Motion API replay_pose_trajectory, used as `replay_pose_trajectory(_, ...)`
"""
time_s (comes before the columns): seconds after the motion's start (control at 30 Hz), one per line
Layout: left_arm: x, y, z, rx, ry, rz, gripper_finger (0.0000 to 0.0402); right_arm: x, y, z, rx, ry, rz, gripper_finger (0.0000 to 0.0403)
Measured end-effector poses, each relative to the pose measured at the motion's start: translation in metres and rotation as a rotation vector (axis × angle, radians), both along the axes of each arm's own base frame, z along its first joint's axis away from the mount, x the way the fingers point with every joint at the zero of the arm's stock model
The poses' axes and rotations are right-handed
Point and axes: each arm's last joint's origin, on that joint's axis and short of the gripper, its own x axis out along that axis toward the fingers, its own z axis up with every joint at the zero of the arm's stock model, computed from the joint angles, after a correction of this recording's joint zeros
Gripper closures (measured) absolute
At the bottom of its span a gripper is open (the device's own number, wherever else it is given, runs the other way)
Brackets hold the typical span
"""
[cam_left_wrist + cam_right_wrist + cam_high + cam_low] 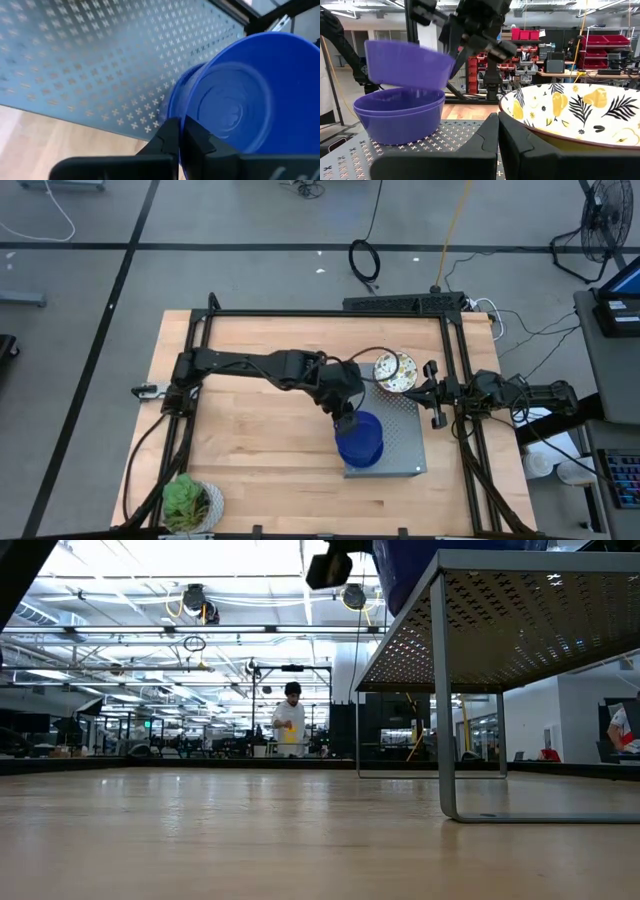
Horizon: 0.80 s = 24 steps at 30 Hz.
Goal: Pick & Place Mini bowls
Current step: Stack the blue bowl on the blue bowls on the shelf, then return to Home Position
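Bowls first: the glossy solid-blue mini bowl is pinched by its rim in the left gripper, jaws clamped on the thin wall, tilted just above the stack of blue bowls on the perforated grey metal shelf. Judge it light, rigid and slick; a rim pinch can let it pivot, so you keep it low over the stack. The right gripper clamps the rim of the cream bowl with floral print, which sits to the right of its jaws over the shelf's far side; probably chippable. Hidden: any other patterned bowls, and whether the cream bowl's base touches the shelf.
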Motion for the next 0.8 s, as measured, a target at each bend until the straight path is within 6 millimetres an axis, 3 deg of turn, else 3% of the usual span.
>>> replay_pose_trajectory(0.13,0.007,-0.001,-0.012,-0.02,0.031,-0.008,0.0393,0.0,0.0,0.0,0.0,-0.001,0.0,0.0403)
replay_pose_trajectory(0.37,0.006,-0.001,-0.012,-0.02,0.028,-0.018,0.0393,0.0,0.0,0.0,0.0,0.0,-0.001,0.0403)
replay_pose_trajectory(0.67,0.006,-0.003,-0.011,0.001,0.014,-0.057,0.0297,0.0,0.0,0.0,0.0,0.001,-0.001,0.0403)
replay_pose_trajectory(0.8,0.005,-0.003,-0.001,-0.012,-0.039,-0.068,0.0251,0.0,0.0,0.0,0.0,0.001,0.0,0.0403)
